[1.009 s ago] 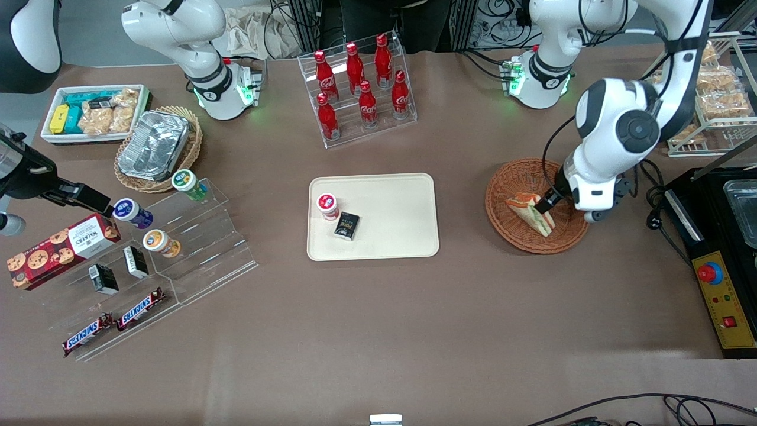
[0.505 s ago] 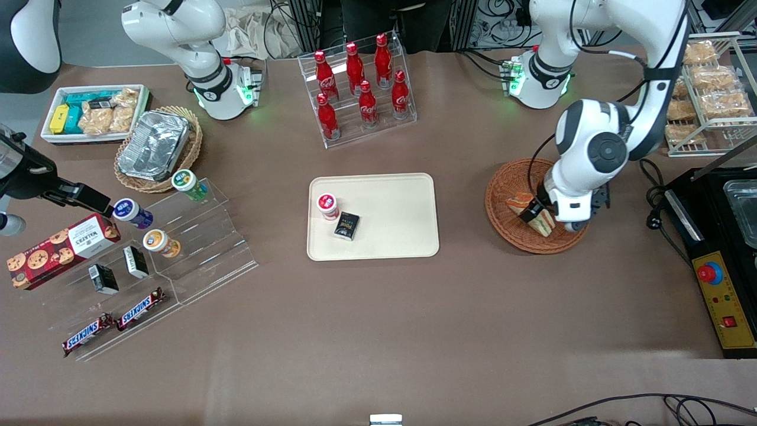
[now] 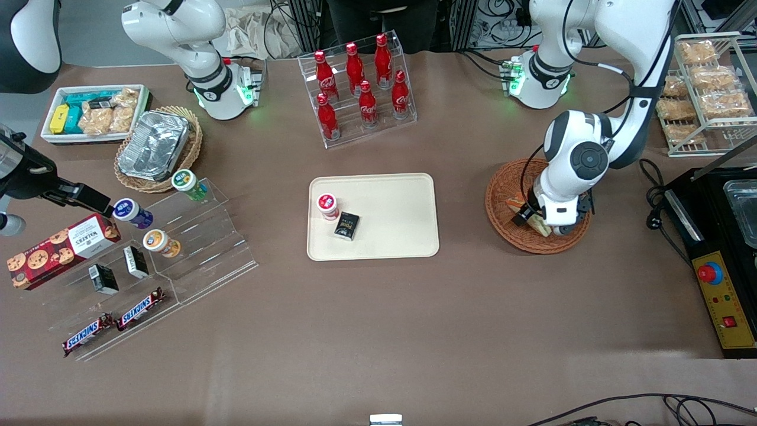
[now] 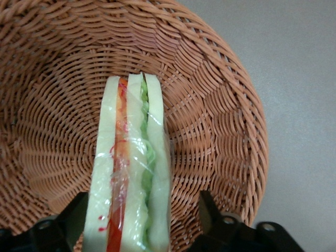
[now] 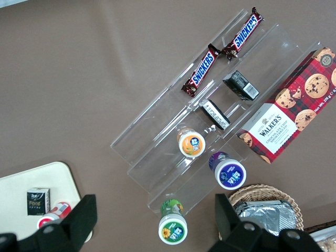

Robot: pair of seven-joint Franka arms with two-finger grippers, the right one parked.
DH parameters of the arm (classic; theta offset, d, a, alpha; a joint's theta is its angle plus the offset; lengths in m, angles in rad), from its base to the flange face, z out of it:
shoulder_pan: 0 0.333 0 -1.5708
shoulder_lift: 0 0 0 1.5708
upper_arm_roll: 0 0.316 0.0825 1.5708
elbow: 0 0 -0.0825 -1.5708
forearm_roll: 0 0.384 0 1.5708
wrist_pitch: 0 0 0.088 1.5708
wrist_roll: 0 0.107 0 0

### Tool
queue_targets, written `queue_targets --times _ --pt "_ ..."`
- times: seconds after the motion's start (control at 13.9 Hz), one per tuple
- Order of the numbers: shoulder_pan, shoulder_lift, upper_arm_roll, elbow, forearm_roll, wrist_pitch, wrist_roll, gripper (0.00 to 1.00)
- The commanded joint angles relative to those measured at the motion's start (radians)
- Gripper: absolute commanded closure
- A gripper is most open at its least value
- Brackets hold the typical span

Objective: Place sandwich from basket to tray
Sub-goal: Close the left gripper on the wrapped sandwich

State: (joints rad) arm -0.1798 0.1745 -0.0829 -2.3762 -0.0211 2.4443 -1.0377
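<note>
While the front view hides most of the sandwich [image 3: 537, 223] under the left arm's wrist, the left wrist view shows it plainly: sandwich [image 4: 131, 168] standing on edge in the basket [image 4: 220, 121], cut face with red and green layers toward the camera, wrapped in clear film. The claw [image 4: 140, 223] straddles it, one dark finger [image 4: 73, 220] on each flank; the fingers stand apart and seem not to press the bread, so claw released, nothing gripped. In the front view the claw [image 3: 528, 218] sits low inside the basket [image 3: 502, 201], over the sandwich. Versus 1.0 s ago: arm has swung toward the tray's side and lowered, now covering more of the sandwich; sandwich itself unmoved in the basket. Tray [image 3: 402, 236] lies well apart toward the parked arm's end (it carries a red-lidded cup [image 3: 327, 206] and a small dark box [image 3: 346, 226]). Cola bottle rack [image 3: 358, 83] stands farther from the camera than the tray. Tabletop [image 3: 378, 319] brown.
</note>
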Motion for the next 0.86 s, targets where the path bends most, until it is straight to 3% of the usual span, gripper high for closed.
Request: queue_targets --times 0.0,0.07,0.36,0.58,0.79 --pt "-0.001 0.003 0.005 -0.009 0.023 0.025 -0.019 0.79" --pt "-0.001 -0.001 0.006 -0.009 0.023 0.025 -0.016 1.00" --pt "-0.001 -0.085 0.006 0.009 0.049 -0.074 0.002 1.00" --pt "-0.006 -0.179 -0.001 0.121 0.055 -0.288 0.013 1.00" --pt "-0.012 -0.205 -0.032 0.286 0.052 -0.488 0.161 1.00"
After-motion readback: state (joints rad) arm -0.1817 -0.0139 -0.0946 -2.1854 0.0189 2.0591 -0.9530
